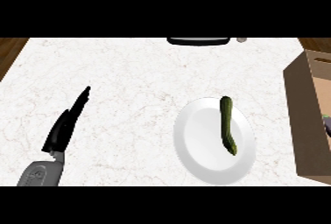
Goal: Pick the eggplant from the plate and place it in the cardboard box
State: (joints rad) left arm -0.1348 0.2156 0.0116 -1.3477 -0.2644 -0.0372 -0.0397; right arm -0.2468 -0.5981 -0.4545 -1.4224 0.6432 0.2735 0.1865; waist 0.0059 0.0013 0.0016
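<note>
Resting left hand (63, 129), fingers (80, 103) straight, holding nothing; green vegetable (227, 124) on plate (202, 141).

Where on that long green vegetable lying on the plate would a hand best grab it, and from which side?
Probably the long green vegetable is best taken at its middle, from above, with fingers across its narrow width. It lies flat on the white plate, slim and slightly bent, with both long sides free.

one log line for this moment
left hand: open, resting | right hand: not in view | long green vegetable: on plate | cardboard box: right edge
</note>
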